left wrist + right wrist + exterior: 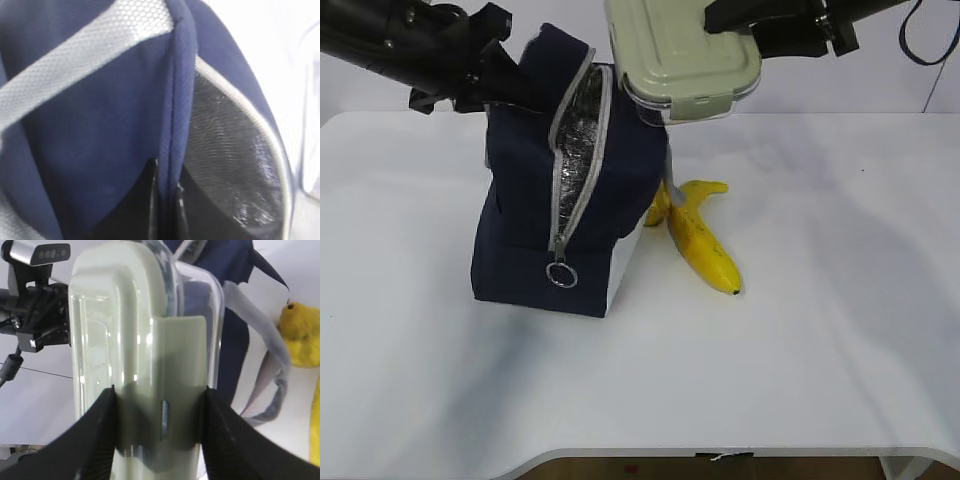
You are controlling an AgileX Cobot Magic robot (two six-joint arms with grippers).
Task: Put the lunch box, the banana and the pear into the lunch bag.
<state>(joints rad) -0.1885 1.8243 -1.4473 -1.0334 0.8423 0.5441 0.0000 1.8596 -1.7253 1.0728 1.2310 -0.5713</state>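
Observation:
The navy lunch bag (525,220) stands at centre left, its zipper open and the silver lining (578,130) showing. My left gripper (520,85) is shut on the bag's upper navy edge (180,100) and holds the opening apart; the fingertips (156,200) pinch the fabric. My right gripper (730,22) is shut on the lunch box (685,50) with the pale green lid and holds it in the air just right of the bag's top. Its fingers (95,435) clamp the box (140,340) across its thickness. The banana (705,245) lies right of the bag. The pear (300,335) sits behind the bag's corner, mostly hidden in the exterior view.
The bag's ring pull (561,274) hangs low at the front. A grey webbing handle (272,365) droops on the bag's far side near the pear. The white table (840,330) stretches to the right and front.

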